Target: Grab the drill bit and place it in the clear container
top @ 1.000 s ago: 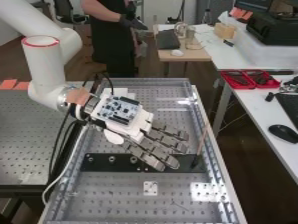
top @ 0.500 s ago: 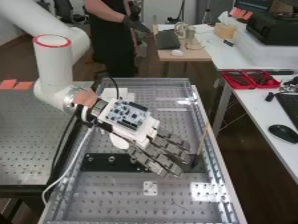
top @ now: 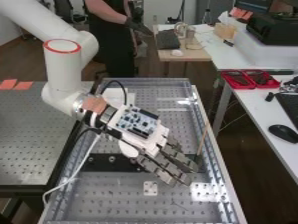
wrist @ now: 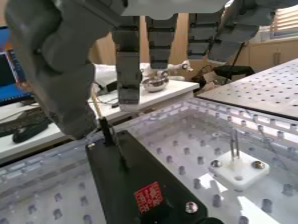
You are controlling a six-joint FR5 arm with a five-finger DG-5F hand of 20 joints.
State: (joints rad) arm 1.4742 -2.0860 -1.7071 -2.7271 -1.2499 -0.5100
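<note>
My dark grey fingers [wrist: 128, 75] are released. I should ease toward the high view's seven o'clock, then pinch a slim metal rod [wrist: 237, 145], probably the bit, above its white plastic block [wrist: 242, 174].

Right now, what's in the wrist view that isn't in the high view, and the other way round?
From the wrist view: striped window blinds and a red label stuck on the dark plate.

From the high view: the red ring around the white arm, and the circuit board on the back of the hand.

In both: the robot's fingers, the dark plate and the thin tan stick.
</note>
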